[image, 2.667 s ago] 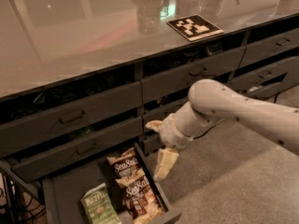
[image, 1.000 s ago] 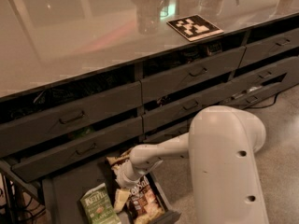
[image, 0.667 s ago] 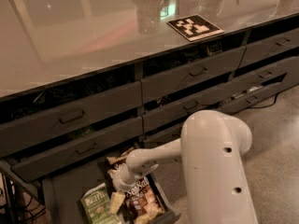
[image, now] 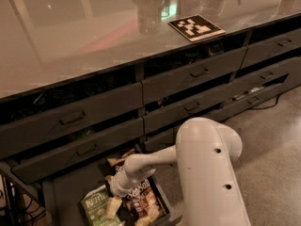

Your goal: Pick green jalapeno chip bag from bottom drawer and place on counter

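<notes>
Gripper down at the green bag in the open bottom drawer

The gripper (image: pixel 113 207) is seen low inside the bottom drawer (image: pixel 66 192), at the right edge of the green jalapeno chip bag (image: pixel 94 211); it is spread wide open. The neighbouring brown bag (image: pixel 141 197) (lying just beside) could be caught instead, or the crinkly film pinched too shallowly and dropped short of the counter (image: pixel 70 41). "Kettle" is read on the green bag, "Sea Salt" on the brown one.
</notes>
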`<state>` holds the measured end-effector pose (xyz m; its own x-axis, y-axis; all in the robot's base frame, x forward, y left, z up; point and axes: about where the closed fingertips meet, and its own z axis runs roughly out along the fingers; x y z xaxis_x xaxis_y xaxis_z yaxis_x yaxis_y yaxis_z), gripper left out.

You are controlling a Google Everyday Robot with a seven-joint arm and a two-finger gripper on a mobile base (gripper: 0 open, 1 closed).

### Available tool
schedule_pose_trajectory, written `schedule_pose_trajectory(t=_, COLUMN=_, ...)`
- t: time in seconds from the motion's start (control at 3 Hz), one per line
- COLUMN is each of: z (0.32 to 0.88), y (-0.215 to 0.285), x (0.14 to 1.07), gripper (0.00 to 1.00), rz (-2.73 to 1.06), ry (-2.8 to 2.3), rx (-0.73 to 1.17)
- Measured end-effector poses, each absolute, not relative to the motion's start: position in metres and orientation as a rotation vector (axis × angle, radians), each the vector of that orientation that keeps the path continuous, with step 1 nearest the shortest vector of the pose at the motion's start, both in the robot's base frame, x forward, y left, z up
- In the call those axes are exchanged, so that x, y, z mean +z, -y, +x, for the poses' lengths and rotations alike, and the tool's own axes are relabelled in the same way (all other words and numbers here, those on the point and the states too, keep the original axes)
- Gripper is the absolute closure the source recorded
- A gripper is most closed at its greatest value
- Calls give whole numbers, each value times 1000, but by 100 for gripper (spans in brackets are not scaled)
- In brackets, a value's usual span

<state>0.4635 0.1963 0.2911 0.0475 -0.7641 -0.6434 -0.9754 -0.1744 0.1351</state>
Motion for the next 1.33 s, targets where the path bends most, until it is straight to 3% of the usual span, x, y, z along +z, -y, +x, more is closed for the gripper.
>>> schedule_pose_trajectory(t=1.33, z=457, y=-238, x=163, gripper=0, rz=-2156, ry=-1837, rx=837)
